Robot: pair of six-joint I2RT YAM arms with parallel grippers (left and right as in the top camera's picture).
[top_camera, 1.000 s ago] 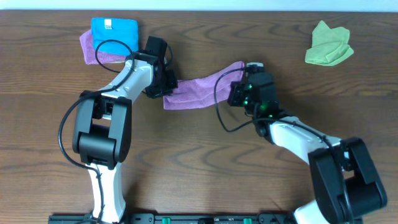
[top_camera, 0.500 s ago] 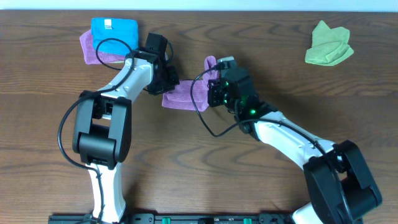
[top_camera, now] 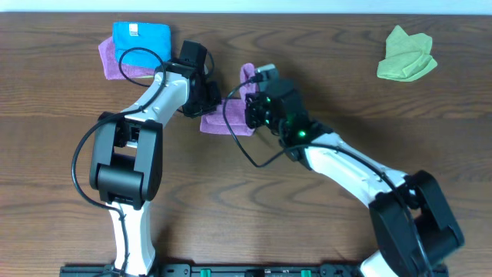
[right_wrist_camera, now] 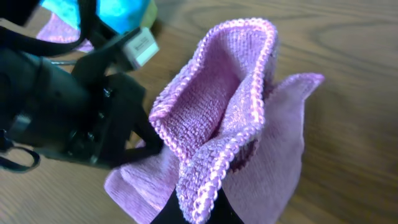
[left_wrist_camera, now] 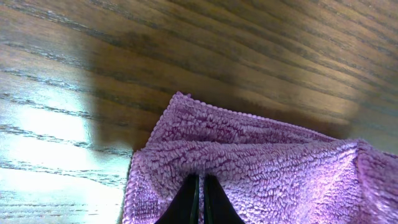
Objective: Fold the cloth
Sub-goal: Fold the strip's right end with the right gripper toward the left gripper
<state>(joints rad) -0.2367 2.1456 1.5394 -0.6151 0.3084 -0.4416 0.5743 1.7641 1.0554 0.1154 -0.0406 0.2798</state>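
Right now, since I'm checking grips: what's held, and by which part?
Both pinch the purple cloth: left gripper near its left end, right gripper its raised hem.

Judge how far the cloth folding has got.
Done: both ends gripped, left gripper pinning one low on the table. In hand: right gripper holds the other end of the purple cloth raised, curled over. Left: lay it down flat, release.
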